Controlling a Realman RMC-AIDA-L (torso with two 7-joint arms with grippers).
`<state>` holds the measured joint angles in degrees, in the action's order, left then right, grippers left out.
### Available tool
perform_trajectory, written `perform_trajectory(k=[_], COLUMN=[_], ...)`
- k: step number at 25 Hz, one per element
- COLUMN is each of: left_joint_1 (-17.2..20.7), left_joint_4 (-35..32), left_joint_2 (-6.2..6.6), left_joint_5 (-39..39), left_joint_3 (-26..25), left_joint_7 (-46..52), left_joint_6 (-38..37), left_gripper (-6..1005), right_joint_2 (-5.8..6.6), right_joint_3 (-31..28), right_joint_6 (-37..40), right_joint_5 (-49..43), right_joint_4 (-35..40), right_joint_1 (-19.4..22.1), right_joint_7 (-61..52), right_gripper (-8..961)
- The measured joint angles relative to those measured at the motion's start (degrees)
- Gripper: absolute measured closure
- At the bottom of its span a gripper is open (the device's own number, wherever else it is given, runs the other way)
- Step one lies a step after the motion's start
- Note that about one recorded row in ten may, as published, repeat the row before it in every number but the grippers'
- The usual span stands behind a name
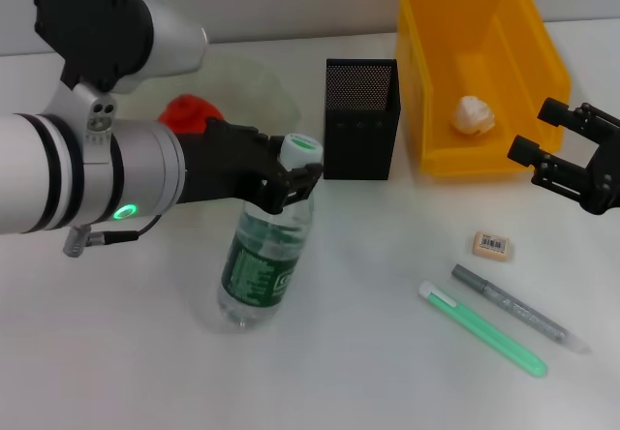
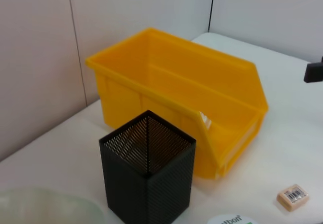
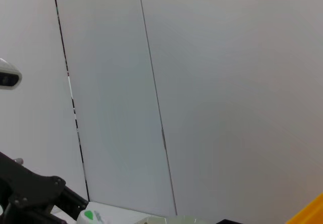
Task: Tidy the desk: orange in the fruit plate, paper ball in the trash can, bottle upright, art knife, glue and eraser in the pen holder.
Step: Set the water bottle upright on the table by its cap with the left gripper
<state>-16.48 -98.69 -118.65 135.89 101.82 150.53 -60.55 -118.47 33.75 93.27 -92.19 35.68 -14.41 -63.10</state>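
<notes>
The clear bottle (image 1: 260, 261) with a dark green label is held well tilted, its base toward the front. My left gripper (image 1: 291, 176) is shut on its neck, just under the white and green cap (image 2: 231, 219). Behind my left arm the orange (image 1: 184, 112) lies partly hidden on the pale fruit plate (image 1: 254, 83). The black mesh pen holder (image 1: 360, 118) stands next to the yellow trash can (image 1: 426, 81), which holds the paper ball (image 1: 475, 115). My right gripper (image 1: 539, 131) hangs open off the can's right front corner. The eraser (image 1: 492, 246) lies on the table.
A grey stick (image 1: 518, 309) and a green stick (image 1: 484, 331) lie side by side at the front right; which is the art knife and which the glue I cannot tell. The wall rises close behind the trash can (image 2: 181, 98) and pen holder (image 2: 149, 173).
</notes>
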Motion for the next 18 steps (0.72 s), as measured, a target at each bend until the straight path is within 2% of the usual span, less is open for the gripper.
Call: perform_trajectory(k=[9, 18], left_joint_1=[2.3, 2.8], left_joint_4=[0.0, 0.2], left_joint_2=[0.00, -0.01], left_joint_5=[-6.1, -6.6], left_joint_3=[-1.3, -1.3], left_joint_7=[-6.9, -7.4], left_joint_6=[2.5, 3.0], left_gripper=[563, 563], right_joint_2=[0.00, 0.00], right_joint_3=[0.0, 0.0], right_joint_6=[0.0, 0.1], right_joint_5=[0.0, 0.0], right_joint_4=[0.0, 0.0], right_joint_1=[0.0, -0.1], right_joint_7=[0.0, -0.1], right_gripper=[221, 221])
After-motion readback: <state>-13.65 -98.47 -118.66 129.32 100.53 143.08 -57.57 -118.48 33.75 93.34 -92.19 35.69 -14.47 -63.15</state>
